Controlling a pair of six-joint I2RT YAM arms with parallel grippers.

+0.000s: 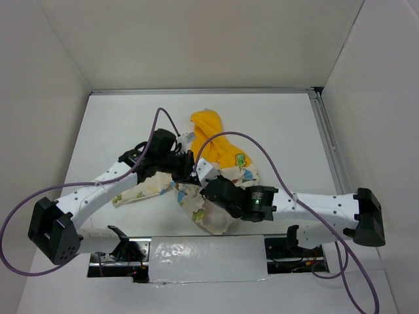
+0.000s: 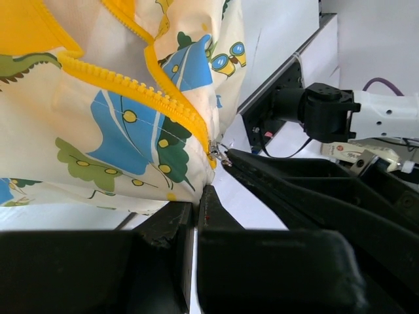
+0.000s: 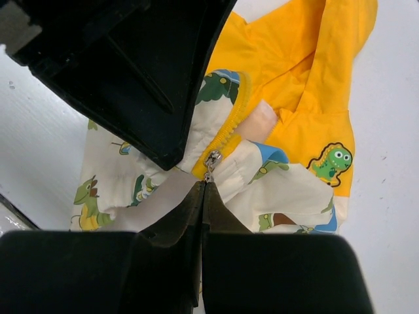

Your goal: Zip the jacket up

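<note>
The jacket (image 1: 226, 163) lies crumpled at the table's middle, cream with cartoon prints, its yellow hood (image 1: 211, 129) toward the back. In the right wrist view the yellow zipper (image 3: 226, 134) ends at a small metal zipper pull (image 3: 211, 160). My right gripper (image 3: 203, 186) is shut on the pull's tab. My left gripper (image 2: 196, 204) is shut on the jacket's bottom hem (image 2: 177, 190), just below the zipper teeth (image 2: 131, 85). Both grippers meet over the jacket's lower front: the left gripper (image 1: 185, 171) and the right gripper (image 1: 198, 178) nearly touch.
The left gripper's black body (image 3: 131, 65) fills the upper left of the right wrist view, right beside the zipper. Purple cables (image 1: 262, 147) arc over the jacket. A metal rail (image 1: 327, 140) runs along the table's right side. White walls enclose the table.
</note>
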